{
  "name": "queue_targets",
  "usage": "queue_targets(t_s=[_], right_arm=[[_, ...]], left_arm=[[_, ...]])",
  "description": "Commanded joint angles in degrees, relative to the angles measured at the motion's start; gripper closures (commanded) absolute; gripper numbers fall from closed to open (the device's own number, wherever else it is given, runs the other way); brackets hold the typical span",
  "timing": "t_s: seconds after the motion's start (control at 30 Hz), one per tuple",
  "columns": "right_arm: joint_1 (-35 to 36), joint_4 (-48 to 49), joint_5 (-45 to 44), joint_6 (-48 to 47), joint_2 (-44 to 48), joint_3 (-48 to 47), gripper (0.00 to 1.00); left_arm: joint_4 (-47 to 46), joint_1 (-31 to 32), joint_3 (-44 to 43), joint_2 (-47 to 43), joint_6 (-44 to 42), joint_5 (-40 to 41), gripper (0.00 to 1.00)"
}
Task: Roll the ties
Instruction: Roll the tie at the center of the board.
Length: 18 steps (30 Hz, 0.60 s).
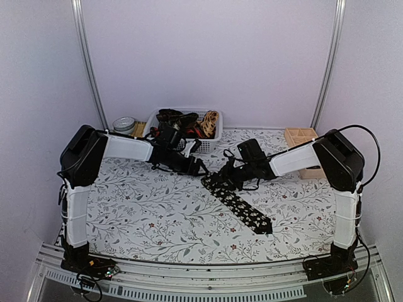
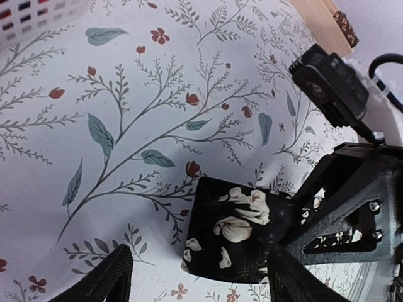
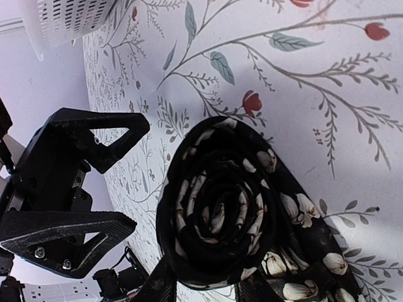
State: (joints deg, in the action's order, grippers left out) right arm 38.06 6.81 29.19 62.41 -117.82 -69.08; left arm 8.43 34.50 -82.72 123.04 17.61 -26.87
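1. Top view: a black cloth necktie with pale flower specks [image 1: 242,207] lies diagonally on the floral-covered desk [image 1: 145,207], its far end rolled (the roll reads small here). Both jaws meet at that end, in front of a white slotted plastic basket [image 1: 213,143] holding more ties [image 1: 179,118].
2. Left wrist: left jaws wide, fingers [image 2: 104,280] straddling the roll [image 2: 230,229], one finger well clear of it.
3. Right wrist: right jaws narrow, pinching the spiral roll [image 3: 217,214]; left jaws stand just beside it.
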Motion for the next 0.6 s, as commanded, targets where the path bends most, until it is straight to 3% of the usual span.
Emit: queue_targets(t_s=[0.0,0.2,0.57], right_arm=[[0.5,1.7,0.4,0.5,-4.9,0.2,0.72],[0.5,7.9,2.0,2.4,-7.0,2.5,0.74],[0.2,7.8,2.6,3.2,-10.2,2.7,0.78]], left_arm=[[-1.2,-0.3,-1.6,1.4,-0.2,-3.7,0.27],[-2.9,-1.1,-1.6,3.0,0.6,-9.2,0.26],[-6.9,-2.7,0.5,5.9,1.6,-16.8,0.26]])
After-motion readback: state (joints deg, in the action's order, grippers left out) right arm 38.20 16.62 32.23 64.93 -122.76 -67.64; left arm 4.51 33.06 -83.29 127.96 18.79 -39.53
